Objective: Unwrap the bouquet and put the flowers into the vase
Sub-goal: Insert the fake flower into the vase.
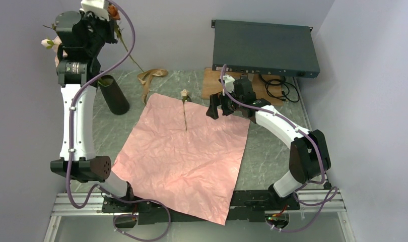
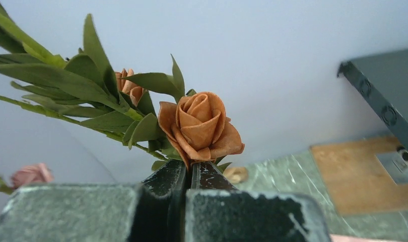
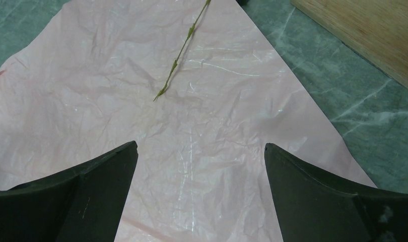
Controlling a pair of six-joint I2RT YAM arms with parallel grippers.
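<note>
- Rust rose (image 2: 199, 126): upper left of overhead view, clamped in closed left pincer (image 2: 190, 170).
- Cream rose (image 1: 184, 94): lying on pink paper (image 1: 187, 156), frame centre.
- Vase (image 1: 116, 98): upright on counter (image 1: 272, 146), left.
- Right pincer (image 3: 200, 147): spread wide, empty, above paper.

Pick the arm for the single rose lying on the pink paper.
Right: the right gripper hovers open near that rose; the left gripper is shut on flowers by the vase.
</note>
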